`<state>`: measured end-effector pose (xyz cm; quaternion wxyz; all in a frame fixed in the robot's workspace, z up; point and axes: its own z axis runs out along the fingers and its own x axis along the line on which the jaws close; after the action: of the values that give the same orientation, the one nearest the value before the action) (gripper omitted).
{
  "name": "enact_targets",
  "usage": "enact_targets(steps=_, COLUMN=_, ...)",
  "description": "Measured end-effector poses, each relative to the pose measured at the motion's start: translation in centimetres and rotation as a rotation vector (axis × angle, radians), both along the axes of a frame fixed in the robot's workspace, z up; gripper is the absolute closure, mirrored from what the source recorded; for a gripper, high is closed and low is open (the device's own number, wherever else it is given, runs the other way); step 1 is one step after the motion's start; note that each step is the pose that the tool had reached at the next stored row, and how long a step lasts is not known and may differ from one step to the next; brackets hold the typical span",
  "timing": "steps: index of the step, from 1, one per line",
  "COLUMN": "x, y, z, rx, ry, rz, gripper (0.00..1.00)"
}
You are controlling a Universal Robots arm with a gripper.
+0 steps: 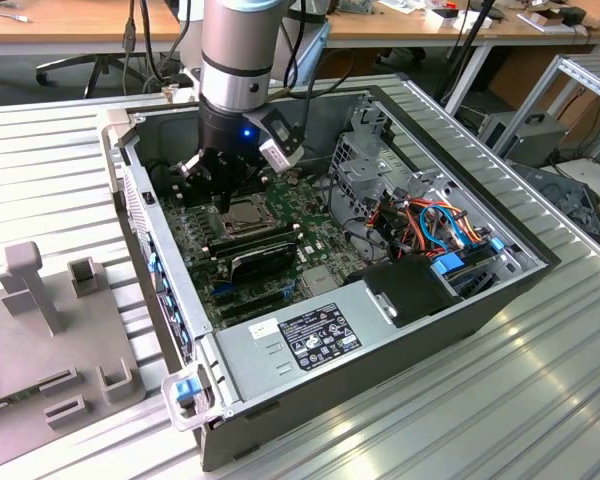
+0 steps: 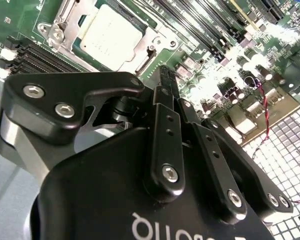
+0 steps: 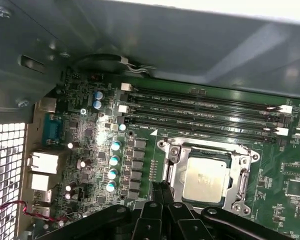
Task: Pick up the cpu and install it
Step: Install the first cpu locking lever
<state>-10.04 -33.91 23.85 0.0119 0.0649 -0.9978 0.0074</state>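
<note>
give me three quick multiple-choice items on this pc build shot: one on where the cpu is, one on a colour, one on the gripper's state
1. Where is the cpu?
A. seated in the socket
B. on the grey table
C. between the fingers

2. What colour is the motherboard?
A. red
B. green
C. white

3. How are the fingers of the gripper?
A. spread wide
B. closed together, holding nothing
C. clamped on a cable

Answers:
1. A: both wrist views show it inside the socket frame.
2. B: the board is green.
3. B: in the second wrist view the fingers meet with nothing between them.
</note>
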Motion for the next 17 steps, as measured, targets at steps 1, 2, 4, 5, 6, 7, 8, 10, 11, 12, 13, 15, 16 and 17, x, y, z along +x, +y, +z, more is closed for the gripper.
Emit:
enact_targets(steps=1, x=0.0, y=0.0, z=0.0, rx=0.0, ry=-0.0005, rz=0.0, gripper=0.89)
enact_targets(steps=2, x=-0.97, y=0.15, z=0.71, rx=-0.0001, ry=-0.0119, rz=-0.001, gripper=0.89)
enact_targets(steps=4, x=-1.28, y=0.38, z=2.15, rx=0.0, ry=-0.0254, rz=-0.002, gripper=0.89)
enact_targets(steps=5, x=-2.01, y=2.08, z=2.14, rx=0.0, ry=-0.0255, rz=-0.005, gripper=0.89)
enact_targets(steps=6, x=-2.05, y=2.57, z=2.14, rx=0.0, ry=-0.0255, rz=-0.005, gripper=0.89)
enact_targets(steps=7, x=-2.16, y=2.91, z=2.14, rx=0.0, ry=-0.0255, rz=-0.005, gripper=0.89)
enact_targets(steps=8, x=-2.25, y=3.19, z=2.14, rx=0.0, ry=-0.0256, rz=-0.005, gripper=0.89)
enact_targets(steps=10, x=-2.33, y=3.32, z=2.15, rx=-0.0001, ry=-0.0254, rz=-0.005, gripper=0.89)
enact_targets(steps=11, x=-2.32, y=3.33, z=2.14, rx=0.0, ry=-0.0255, rz=-0.004, gripper=0.89)
enact_targets(steps=12, x=-2.32, y=3.34, z=2.15, rx=-0.0001, ry=-0.0255, rz=-0.004, gripper=0.89)
enact_targets(steps=13, x=-2.32, y=3.34, z=2.14, rx=0.0, ry=-0.0255, rz=-0.005, gripper=0.89)
enact_targets(steps=15, x=-2.26, y=3.44, z=2.13, rx=0.0, ry=-0.0256, rz=-0.005, gripper=0.89)
enact_targets(steps=16, x=-2.23, y=3.46, z=2.13, rx=-0.0001, ry=-0.0255, rz=-0.005, gripper=0.89)
enact_targets(steps=17, x=-2.21, y=3.46, z=2.14, rx=-0.0001, ry=-0.0254, rz=-0.005, gripper=0.89)
